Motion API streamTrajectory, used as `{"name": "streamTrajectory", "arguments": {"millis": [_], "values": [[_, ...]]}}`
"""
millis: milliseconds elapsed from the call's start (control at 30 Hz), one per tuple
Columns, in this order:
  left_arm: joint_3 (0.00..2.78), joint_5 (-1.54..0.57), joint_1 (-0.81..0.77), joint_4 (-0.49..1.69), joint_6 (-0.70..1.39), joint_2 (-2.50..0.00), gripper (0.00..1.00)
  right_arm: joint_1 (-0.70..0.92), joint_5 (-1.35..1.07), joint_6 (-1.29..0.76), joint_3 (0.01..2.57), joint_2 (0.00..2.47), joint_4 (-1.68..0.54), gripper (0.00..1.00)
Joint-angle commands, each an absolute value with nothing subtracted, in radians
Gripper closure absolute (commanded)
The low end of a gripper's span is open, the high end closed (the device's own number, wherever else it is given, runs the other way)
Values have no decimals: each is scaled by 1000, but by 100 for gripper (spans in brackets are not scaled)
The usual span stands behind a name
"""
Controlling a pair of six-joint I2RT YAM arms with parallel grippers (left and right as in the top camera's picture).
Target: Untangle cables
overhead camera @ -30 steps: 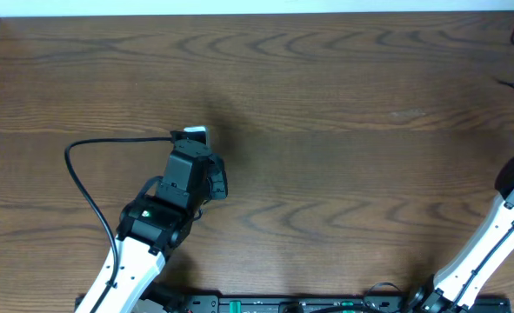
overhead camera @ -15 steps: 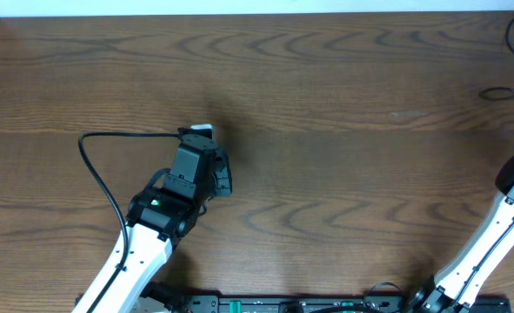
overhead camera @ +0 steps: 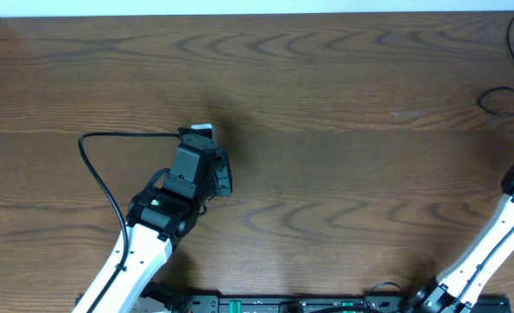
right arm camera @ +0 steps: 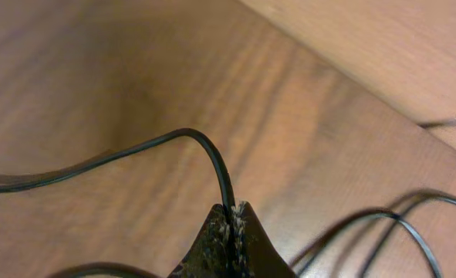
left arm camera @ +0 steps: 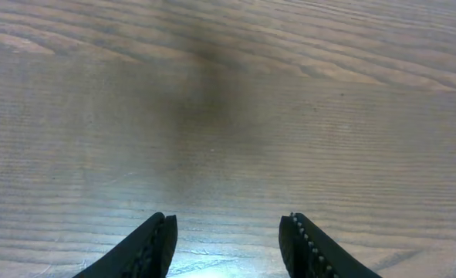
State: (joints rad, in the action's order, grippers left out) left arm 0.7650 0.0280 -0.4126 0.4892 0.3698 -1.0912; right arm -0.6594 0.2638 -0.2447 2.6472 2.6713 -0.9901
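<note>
Black cable (right arm camera: 221, 166) has looped wider over the dark wood-grain table (overhead camera: 326, 87).

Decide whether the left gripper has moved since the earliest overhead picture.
Yes. The left gripper shifted slightly right against the grain of the table, then held still.

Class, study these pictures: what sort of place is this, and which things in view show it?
Probably a robotics lab or test bench: a left arm and a right arm stand at a bare wooden table, and the right gripper pinches a thin black cable.
</note>
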Motion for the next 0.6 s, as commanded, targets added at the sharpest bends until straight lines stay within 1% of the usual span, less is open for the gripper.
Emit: {"name": "streamTrajectory", "arguments": {"millis": [0,567], "values": [[761,26,-410,487,376,-1093,48,-688,295,-254,2655,2667,-1003,99],[761,26,-410,484,376,-1119,47,-659,278,-231,2655,2667,-1003,99]]}}
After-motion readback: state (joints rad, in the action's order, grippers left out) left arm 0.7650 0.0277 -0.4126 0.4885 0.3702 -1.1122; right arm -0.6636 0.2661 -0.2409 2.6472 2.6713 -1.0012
